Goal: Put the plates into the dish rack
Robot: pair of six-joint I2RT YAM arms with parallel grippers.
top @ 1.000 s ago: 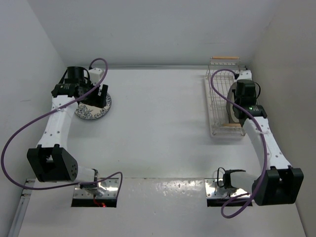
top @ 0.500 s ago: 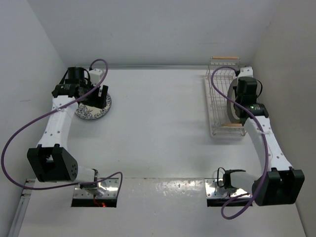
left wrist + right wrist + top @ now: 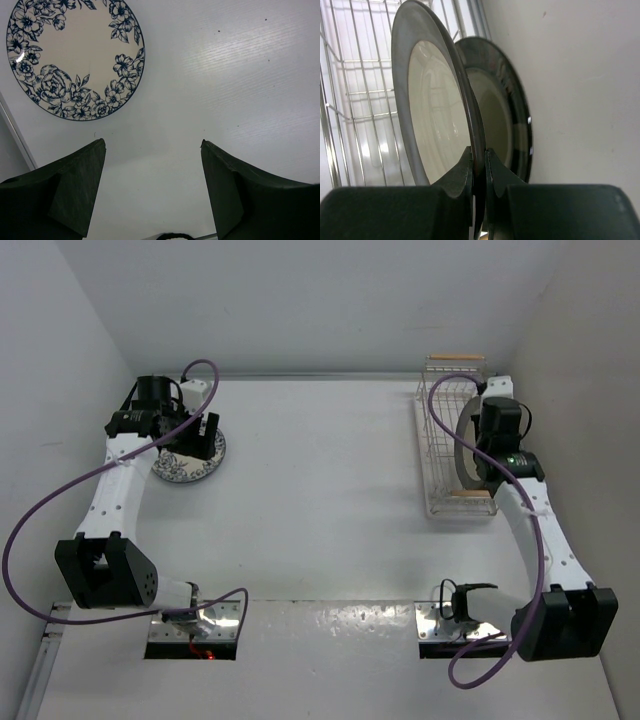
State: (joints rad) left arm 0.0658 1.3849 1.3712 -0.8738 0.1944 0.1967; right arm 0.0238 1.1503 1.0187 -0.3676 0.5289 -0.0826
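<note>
Top view: my right pincer (image 3: 480,446) still holds its cream plate (image 3: 465,452) in the dish rack (image 3: 437,408), far-right corner. Left wrist: left pincer (image 3: 152,146) wide open, empty, near the unloaded floral plate (image 3: 75,55). Right wrist: jaws clamp the rim; second plate (image 3: 507,112) behind.

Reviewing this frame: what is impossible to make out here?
1. Front plate, right wrist view: its lower edge is hidden behind the right tool, so whether it is seated in the dish rack is unclear.
2. Rear plate, same view: largely hidden by the front plate; rim markings unreadable.
3. Floral plate: cut off by the top edge in the left wrist view, partly covered by the left tool in the top view.
</note>
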